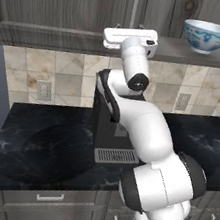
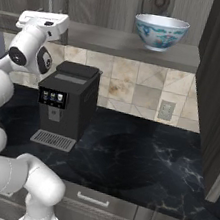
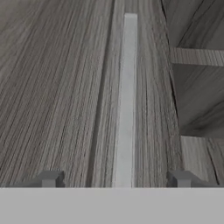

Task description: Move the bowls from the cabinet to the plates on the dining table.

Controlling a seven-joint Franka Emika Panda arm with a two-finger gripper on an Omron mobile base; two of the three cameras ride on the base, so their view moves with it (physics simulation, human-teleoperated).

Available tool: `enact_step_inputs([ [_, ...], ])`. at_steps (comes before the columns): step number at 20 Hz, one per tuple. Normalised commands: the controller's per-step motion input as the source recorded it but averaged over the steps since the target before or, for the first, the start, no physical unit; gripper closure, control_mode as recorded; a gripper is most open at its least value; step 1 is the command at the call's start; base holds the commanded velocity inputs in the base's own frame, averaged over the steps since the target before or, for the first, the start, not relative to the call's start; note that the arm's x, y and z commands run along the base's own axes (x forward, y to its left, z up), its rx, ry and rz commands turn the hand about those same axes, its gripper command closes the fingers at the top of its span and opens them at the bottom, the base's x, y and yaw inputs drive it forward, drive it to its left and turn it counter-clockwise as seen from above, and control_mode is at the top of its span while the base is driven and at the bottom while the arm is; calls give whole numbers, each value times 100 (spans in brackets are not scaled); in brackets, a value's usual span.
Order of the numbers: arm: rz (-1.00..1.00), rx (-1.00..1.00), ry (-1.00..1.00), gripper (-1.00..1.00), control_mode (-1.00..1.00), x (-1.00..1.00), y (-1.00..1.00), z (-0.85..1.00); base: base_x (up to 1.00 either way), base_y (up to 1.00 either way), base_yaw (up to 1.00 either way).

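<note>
Kitchen wall run: dark wood-grain cabinet (image 1: 64, 3) above a tiled backsplash, black marble table (image 1: 50, 147) below with a coffee machine (image 2: 64, 104) on it.

Key relation: the tool (image 3: 118, 180) is hard up against the closed cabinet door, with the slim metal handle (image 3: 127, 100) running straight between its fingertips (image 3: 50, 178). In the hand view the handle's long axis runs away from the tool, bottom to top; in the room that's a vertical bar on the door. The fingertips straddle it, one on each side, both clear of the metal. Tool is wide, gripping nothing. My read: the closing line already sits across the handle, so pinching it needs no reorientation.

The white bowl with blue pattern (image 1: 207, 36) sits on the open cabinet shelf (image 2: 133, 45), upright, well off to the arm's right of the tool. The hand (image 1: 130, 38) is at about shelf height, so a sideways reach would get there. The door the tool faces is to the left of that open bay.

Count:
- bowls: 1 seen (white/blue). Second not spotted; possibly behind the closed door, can't tell.
- plates: 0 here.
- coffee machines: 1.
- wall outlets: 2 in the left base view (image 1: 45, 90).
- arms: 1, so no choice of which.

Judgement: door handle is the immediate target, not the visible bowl.
</note>
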Motion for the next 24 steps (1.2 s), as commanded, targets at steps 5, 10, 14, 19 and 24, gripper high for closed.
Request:
enact_step_inputs([
  [5,-1,0,-5,100,-100,25,3,0,0,0,0],
  [10,-1,0,-4,100,-100,24,5,0,0,0,0],
  [14,-1,2,0,100,-100,22,5,-5,0,0,0],
  [19,0,12,17,100,-100,-2,1,-1,0,0,0],
  [24,0,8,16,100,-100,-37,28,0,0,0,0],
])
